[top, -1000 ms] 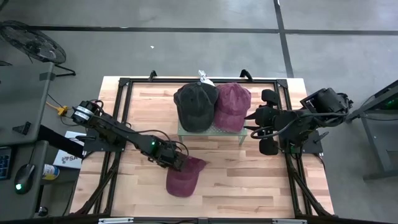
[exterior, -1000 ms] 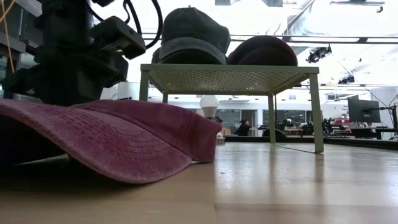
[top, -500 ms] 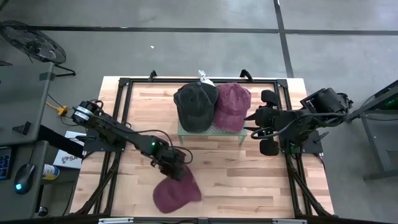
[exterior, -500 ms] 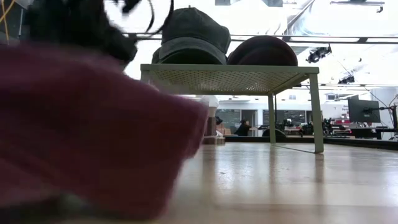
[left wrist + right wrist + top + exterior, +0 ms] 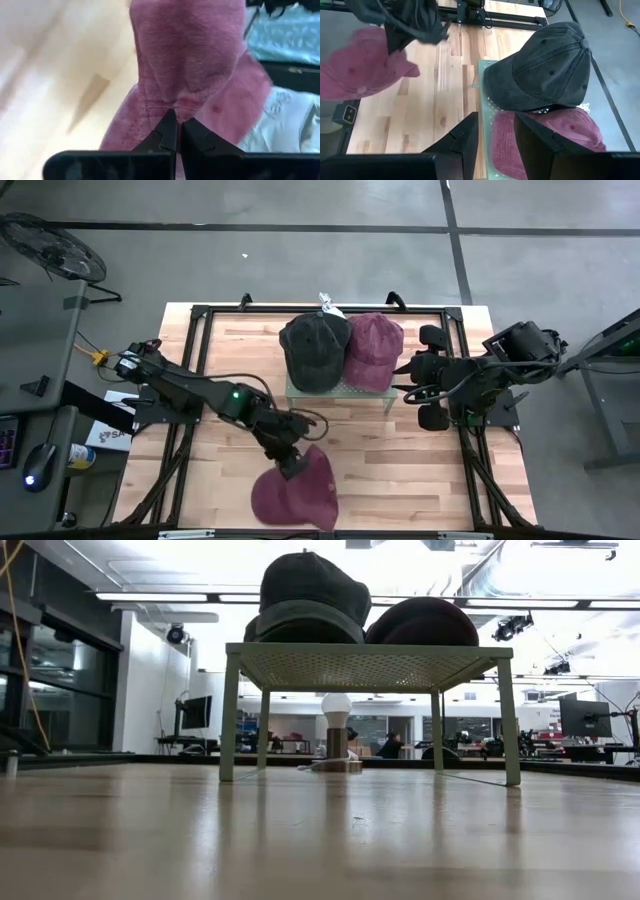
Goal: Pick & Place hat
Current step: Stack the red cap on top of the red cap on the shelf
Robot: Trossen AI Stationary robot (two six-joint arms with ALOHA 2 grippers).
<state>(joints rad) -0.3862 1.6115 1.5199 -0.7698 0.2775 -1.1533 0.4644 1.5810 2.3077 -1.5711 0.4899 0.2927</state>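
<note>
- Left end effector [image 5: 293, 470] pinches the maroon hat [image 5: 296, 498] shut, lifted at the worktop's [image 5: 400, 470] near edge.
- Soft, light cloth sags; the stiffer brim looks the better hold.
- Right end effector [image 5: 496, 131] part-open, empty, far right.

Landmark = wire rack [image 5: 340, 392], mid-table toward the far edge. On rack: two caps side by side, one cap [image 5: 314, 350] on its left half, another [image 5: 374, 348] on its right half, touching. Right gripper [image 5: 410, 379] just beside rack's right end. Left gripper [image 5: 293, 471] in front of rack, w/ third cap [image 5: 295, 499] in its grip, near table [image 5: 400, 470] front edge, well apart from rack.
</note>
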